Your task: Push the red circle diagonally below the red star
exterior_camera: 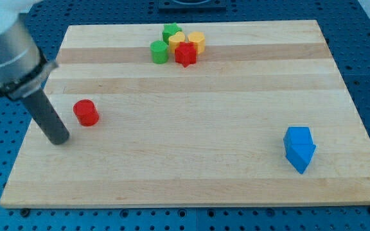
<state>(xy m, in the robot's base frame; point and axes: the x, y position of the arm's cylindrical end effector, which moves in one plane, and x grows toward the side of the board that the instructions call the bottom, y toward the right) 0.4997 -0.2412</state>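
Near the wooden board's (191, 160) left edge, my tip (60, 139) – a bare dark rod, holding nothing – stands just left of the red circular block (85, 112). The red star block (185, 54) sits by the top edge, close to green and yellow blocks – an off-centre shove could spin the circle aside.

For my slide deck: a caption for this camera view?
My tip sits left of the red circle, far from the red star at the board's top.

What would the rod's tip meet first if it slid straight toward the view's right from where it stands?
Most likely the red circle, which sits just right of my tip and slightly higher in the view; a dead-level slide might pass just below it.
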